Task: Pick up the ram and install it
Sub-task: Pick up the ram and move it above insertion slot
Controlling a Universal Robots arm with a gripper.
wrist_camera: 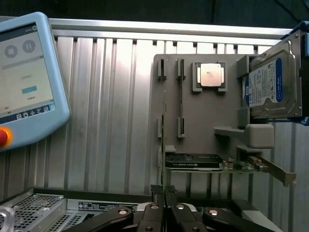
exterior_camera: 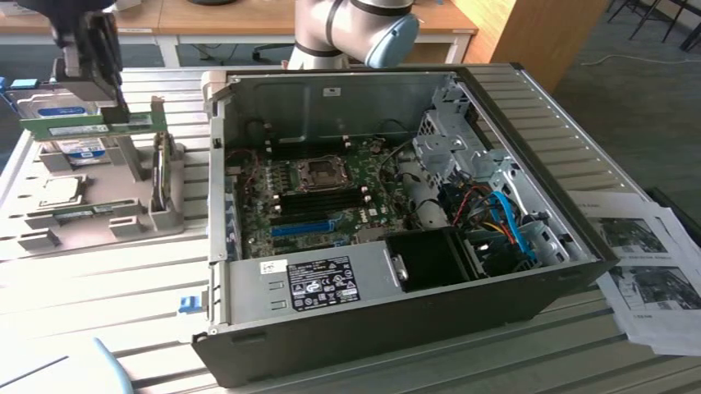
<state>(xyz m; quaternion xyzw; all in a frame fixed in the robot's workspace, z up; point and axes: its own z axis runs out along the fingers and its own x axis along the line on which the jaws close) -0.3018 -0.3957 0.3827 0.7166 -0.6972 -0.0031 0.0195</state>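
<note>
1. At the exterior view's left, my fingers [exterior_camera: 94, 103] were pinched narrow on the ram [exterior_camera: 93, 125], holding the green stick level above the grey holder [exterior_camera: 110, 226] on the slatted tabletop [exterior_camera: 131, 279].
2. That holder carried a silvery processor [exterior_camera: 61, 190] in a square recess and a hard drive [exterior_camera: 46, 107] standing on edge behind the ram.
3. In the middle lay the open computer case [exterior_camera: 362, 336]. Inside it were the motherboard [exterior_camera: 328, 201], a blue slot [exterior_camera: 301, 227], a labelled power supply [exterior_camera: 318, 281] and blue cables [exterior_camera: 510, 226].
4. Printed sheets [exterior_camera: 646, 263] lay at the right.
5. From the wrist, the ram [wrist_camera: 163, 140] showed edge-on between my fingers [wrist_camera: 164, 192], and a graphics card [wrist_camera: 193, 161] sat in the holder [wrist_camera: 203, 111].
</note>
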